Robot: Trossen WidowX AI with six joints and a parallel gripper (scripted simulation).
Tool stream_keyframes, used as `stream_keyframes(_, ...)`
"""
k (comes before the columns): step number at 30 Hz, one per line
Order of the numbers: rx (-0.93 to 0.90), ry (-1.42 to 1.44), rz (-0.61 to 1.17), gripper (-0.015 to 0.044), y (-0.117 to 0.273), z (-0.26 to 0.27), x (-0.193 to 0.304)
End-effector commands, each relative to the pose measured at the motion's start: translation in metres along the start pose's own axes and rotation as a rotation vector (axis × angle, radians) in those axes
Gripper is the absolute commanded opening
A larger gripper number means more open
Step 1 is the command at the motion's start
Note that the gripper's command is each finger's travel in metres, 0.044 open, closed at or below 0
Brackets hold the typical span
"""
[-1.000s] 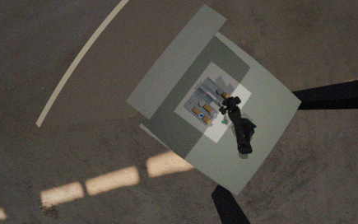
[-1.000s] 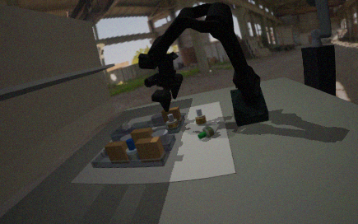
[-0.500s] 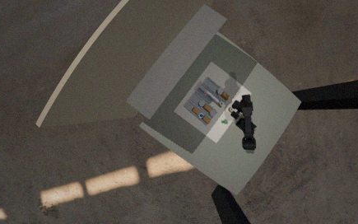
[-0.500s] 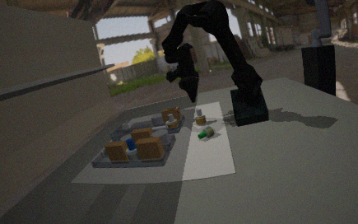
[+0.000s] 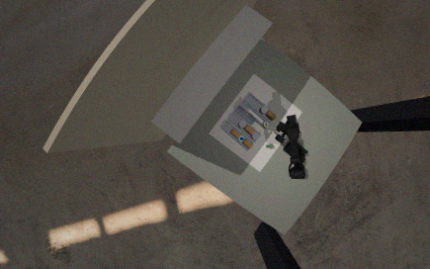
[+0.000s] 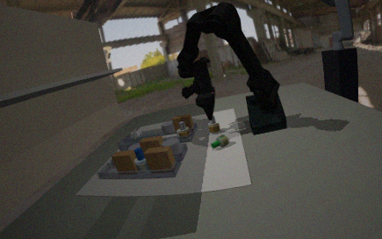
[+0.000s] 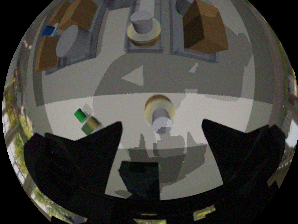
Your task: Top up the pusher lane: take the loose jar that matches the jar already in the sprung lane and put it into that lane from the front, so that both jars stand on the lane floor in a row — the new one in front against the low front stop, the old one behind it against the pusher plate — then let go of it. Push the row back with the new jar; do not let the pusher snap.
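Observation:
The loose jar stands upright on the white sheet, with a pale grey lid and a yellow-brown band. It looks like the jar at the front end of the sprung lane, behind the low front stop. The pusher plate is hidden behind that jar in the wrist view. My gripper is open and empty, pointing down just above the loose jar, one finger to each side of it in the wrist view. Whether the fingers reach down beside its lid is unclear.
A green-capped jar lies on its side near the loose jar. Neighbouring lanes hold brown blocks, grey round items and a blue-capped jar. A tall panel stands beyond the lanes.

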State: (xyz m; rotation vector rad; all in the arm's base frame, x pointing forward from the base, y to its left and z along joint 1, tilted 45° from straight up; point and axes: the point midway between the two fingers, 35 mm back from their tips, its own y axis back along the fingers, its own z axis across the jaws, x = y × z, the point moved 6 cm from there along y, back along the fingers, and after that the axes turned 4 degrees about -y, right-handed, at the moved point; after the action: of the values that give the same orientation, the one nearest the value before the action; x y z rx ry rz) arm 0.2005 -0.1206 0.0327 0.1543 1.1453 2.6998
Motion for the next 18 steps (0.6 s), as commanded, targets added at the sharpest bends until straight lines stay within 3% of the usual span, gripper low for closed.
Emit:
stream_keyframes(1,-0.008,-0.007,0.005,0.0440,-0.013,0.001,0.001)
stream_keyframes(18,-0.008,-0.007,0.005,0.0440,-0.036,0.001,0.001)
